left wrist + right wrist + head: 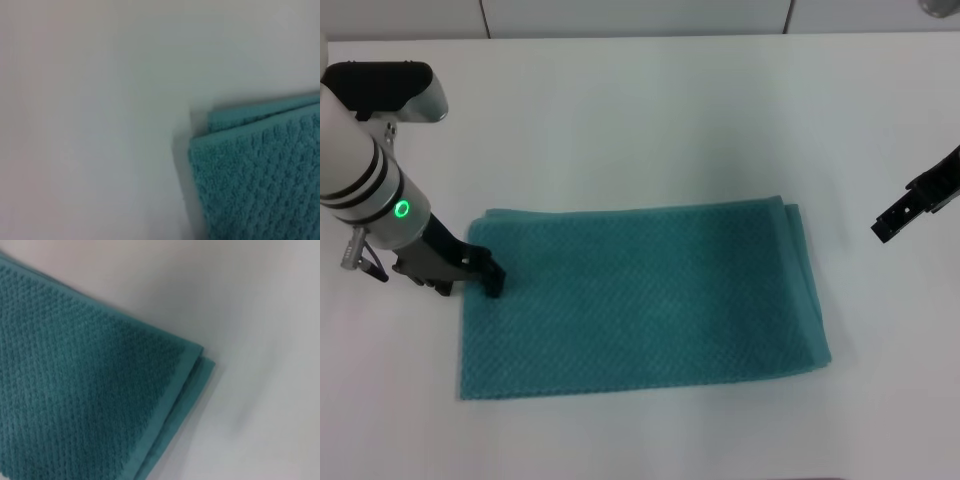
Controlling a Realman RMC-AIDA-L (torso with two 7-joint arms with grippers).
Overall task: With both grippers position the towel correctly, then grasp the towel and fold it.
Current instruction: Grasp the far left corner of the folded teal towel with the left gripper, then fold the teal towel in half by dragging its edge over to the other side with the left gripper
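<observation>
The teal waffle-weave towel lies flat on the white table, long side running left to right, with doubled layers showing along its right edge. My left gripper is low at the towel's left edge near the far-left corner, its black tip touching the cloth. My right gripper hovers off to the right, apart from the towel. One two-layered towel corner shows in the left wrist view. Another layered corner shows in the right wrist view.
The white table spreads all round the towel. A wall or panel edge runs along the far side. The left arm's white and grey body with its green ring light stands over the table's left part.
</observation>
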